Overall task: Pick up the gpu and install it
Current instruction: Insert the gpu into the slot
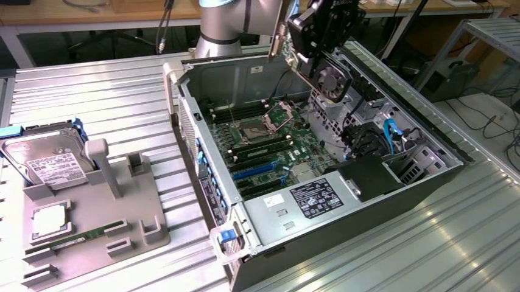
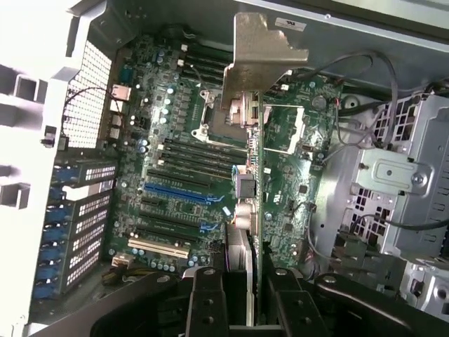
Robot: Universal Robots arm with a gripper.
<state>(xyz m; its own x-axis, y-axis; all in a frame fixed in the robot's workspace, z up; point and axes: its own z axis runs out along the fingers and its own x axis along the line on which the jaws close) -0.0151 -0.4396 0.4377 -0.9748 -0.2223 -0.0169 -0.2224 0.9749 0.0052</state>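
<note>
The jaws clamp the gpu (image 1: 332, 80) by one edge, so it hangs below them, presumably to meet the motherboard (image 1: 272, 143) slots (image 2: 179, 191).

arm (image 1: 221, 24): smooth silver-grey tube with a rounded joint, behind my pincer (image 1: 313, 52) | pincer body: black, blocky | fingers (image 2: 207, 302): two matte black bars, small round screw holes down each, with curved black links (image 2: 365, 305) flaring outward beside them
</note>
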